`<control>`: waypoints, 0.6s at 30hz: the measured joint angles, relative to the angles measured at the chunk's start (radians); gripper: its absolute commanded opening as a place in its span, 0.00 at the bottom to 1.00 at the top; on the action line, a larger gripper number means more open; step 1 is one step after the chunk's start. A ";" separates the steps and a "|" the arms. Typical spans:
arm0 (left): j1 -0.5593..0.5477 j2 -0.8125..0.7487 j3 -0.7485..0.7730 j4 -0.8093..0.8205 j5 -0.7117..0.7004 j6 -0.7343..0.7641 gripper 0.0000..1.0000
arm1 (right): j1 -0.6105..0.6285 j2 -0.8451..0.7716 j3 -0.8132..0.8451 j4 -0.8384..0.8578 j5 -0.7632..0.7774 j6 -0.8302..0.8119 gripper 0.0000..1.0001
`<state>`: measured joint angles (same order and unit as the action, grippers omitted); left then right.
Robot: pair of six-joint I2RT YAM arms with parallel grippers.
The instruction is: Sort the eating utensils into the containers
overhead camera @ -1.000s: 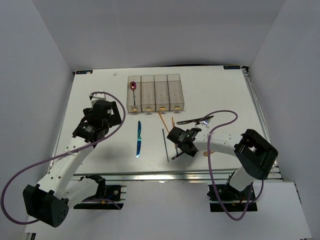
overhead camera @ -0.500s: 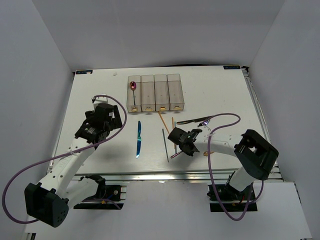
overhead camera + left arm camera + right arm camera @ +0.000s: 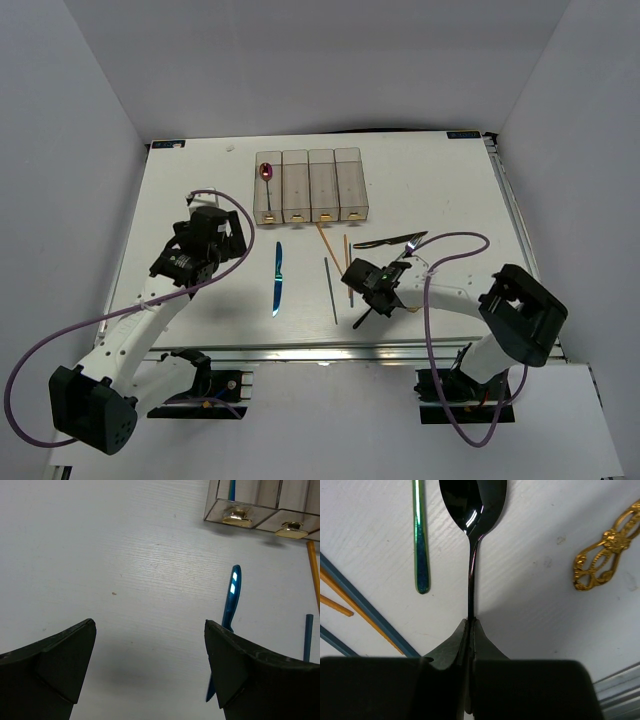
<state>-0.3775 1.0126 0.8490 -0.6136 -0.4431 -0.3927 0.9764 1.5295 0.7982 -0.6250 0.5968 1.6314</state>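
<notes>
My right gripper (image 3: 470, 622) is shut on the thin handle of a dark spoon (image 3: 472, 502), whose bowl lies ahead of the fingertips on the white table. In the top view this gripper (image 3: 369, 288) sits right of centre, near the front edge. A blue knife (image 3: 278, 278) lies left of it. My left gripper (image 3: 150, 630) hangs open and empty over bare table, with the blue knife (image 3: 231, 592) by its right finger. The containers (image 3: 322, 172) stand in a row at the back, and a red spoon (image 3: 266, 173) lies in the leftmost bin.
Beside the held spoon lie an iridescent green-blue handle (image 3: 420, 535), a blue chopstick (image 3: 367, 607) with gold ones, and an ornate gold handle (image 3: 605, 555). More dark cutlery (image 3: 385, 242) lies behind the right gripper. The table's metal front rail (image 3: 620, 692) is close.
My right gripper has closed on the dark spoon's handle and shifted slightly right and toward the front edge. The left arm drew back a little, then stayed still.
</notes>
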 measured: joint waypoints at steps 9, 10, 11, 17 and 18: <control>0.000 0.000 -0.005 0.077 0.237 -0.049 0.98 | 0.007 -0.163 -0.021 -0.024 0.007 -0.060 0.00; 0.000 -0.002 -0.017 0.122 0.309 -0.071 0.98 | 0.009 -0.183 -0.020 -0.002 0.009 -0.114 0.00; 0.000 -0.003 -0.031 0.160 0.365 -0.094 0.98 | 0.010 -0.195 -0.020 0.026 0.008 -0.175 0.00; -0.019 0.003 -0.153 0.470 0.686 -0.278 0.98 | 0.019 -0.276 -0.019 0.320 -0.106 -0.654 0.00; -0.030 0.010 -0.159 0.509 0.718 -0.303 0.98 | 0.020 -0.285 -0.015 0.347 -0.124 -0.703 0.00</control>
<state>-0.4072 1.0225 0.6899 -0.1047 0.2752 -0.6956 0.9962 1.2449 0.7830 -0.2783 0.4732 0.9287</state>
